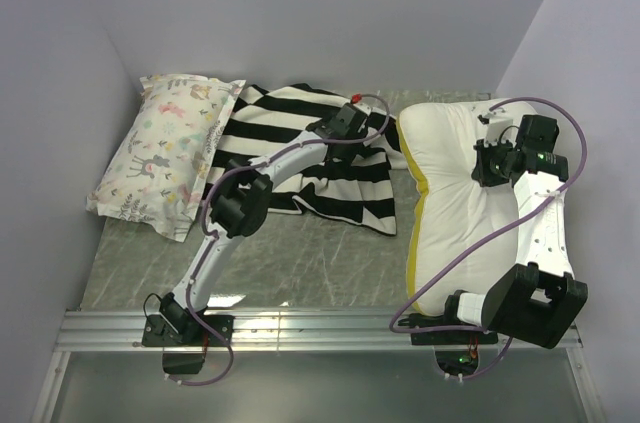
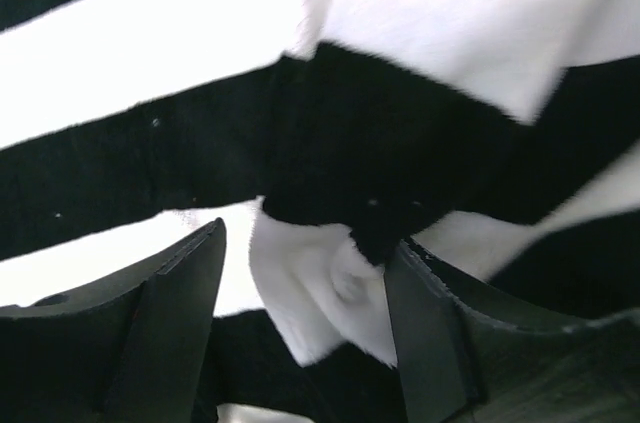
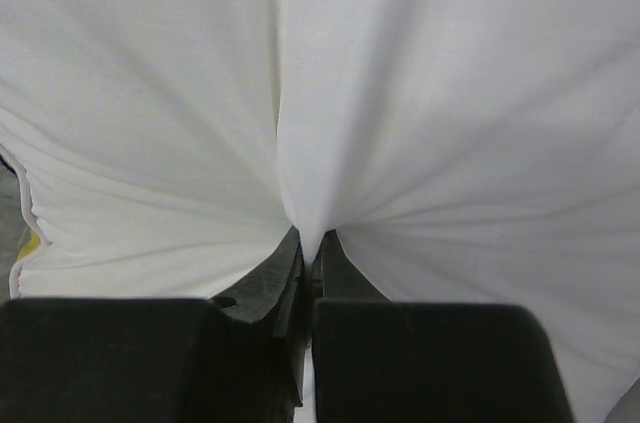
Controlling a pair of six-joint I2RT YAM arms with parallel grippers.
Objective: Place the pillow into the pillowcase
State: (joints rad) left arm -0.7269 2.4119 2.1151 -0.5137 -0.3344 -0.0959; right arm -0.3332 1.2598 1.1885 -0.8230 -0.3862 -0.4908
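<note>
The black-and-white striped pillowcase (image 1: 300, 153) lies crumpled at the back middle of the table. My left gripper (image 1: 352, 121) hovers over its right edge, open, with a fold of striped cloth (image 2: 320, 283) between its fingers (image 2: 180, 313) but not pinched. The cream-white pillow (image 1: 450, 203), with a yellow band (image 1: 418, 213) along its left edge, lies at the right. My right gripper (image 1: 490, 165) is shut on a pinch of the pillow's cover (image 3: 312, 233). In the right wrist view the white fabric (image 3: 320, 93) fills the frame and puckers toward the jaws.
A smaller pastel animal-print pillow (image 1: 165, 153) lies at the back left against the wall. White walls close in the table on the left, back and right. A metal rail (image 1: 320, 328) with both arm bases runs along the near edge.
</note>
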